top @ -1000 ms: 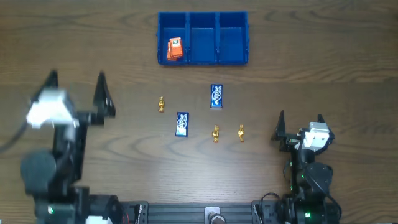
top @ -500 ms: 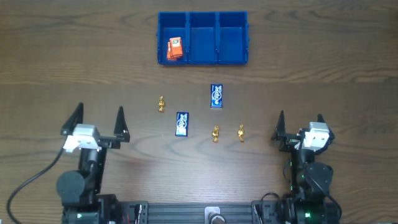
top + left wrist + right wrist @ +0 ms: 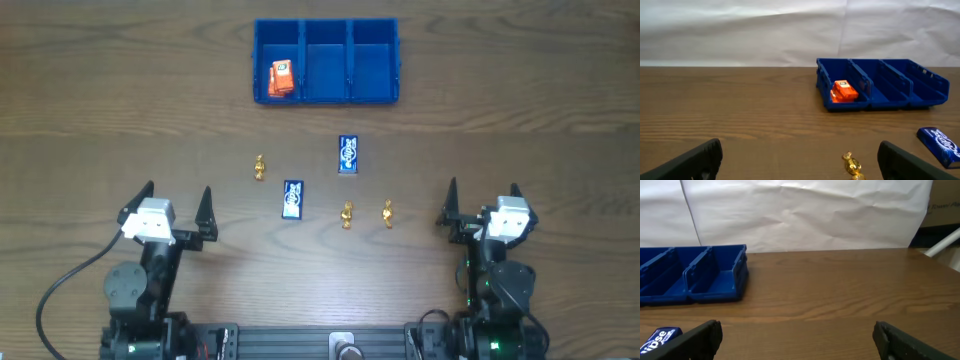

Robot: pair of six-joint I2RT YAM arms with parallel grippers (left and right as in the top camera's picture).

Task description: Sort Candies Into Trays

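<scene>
The wood-grain bench (image 3: pixel 100 100) takes up nearly everything, with a white sheet (image 3: pixel 740 30) hanging behind its far edge.

Toward the far side sits the blue tray (image 3: pixel 326 99), a plastic bin split by two walls into three compartments side by side. In its left compartment lie two overlapping orange candies (image 3: pixel 282 79), small blocky wrapped pieces with a pale label on top, resting against the near wall.

Down at the near edge stand the two arms. The left claw (image 3: pixel 178 186) hangs well above the bench on its own side with its dark fingers spread wide and nothing between them. The right claw (image 3: pixel 482 184) is on the opposite side, fingers just as wide apart and also holding nothing. Neither touches a candy.

Between the claws and the tray the loose sweets lie on the bare wood. Two blue bars in glossy wrappers with white print lie lengthwise, one (image 3: pixel 347 154) nearer the tray, the other (image 3: pixel 293 199) nearer the arms and further left. Smallest are three gold candies in twisted foil: one (image 3: pixel 260 167) left of the bars, and two (image 3: pixel 346 214) (image 3: pixel 387 212) near each other, closer to the right claw.
</scene>
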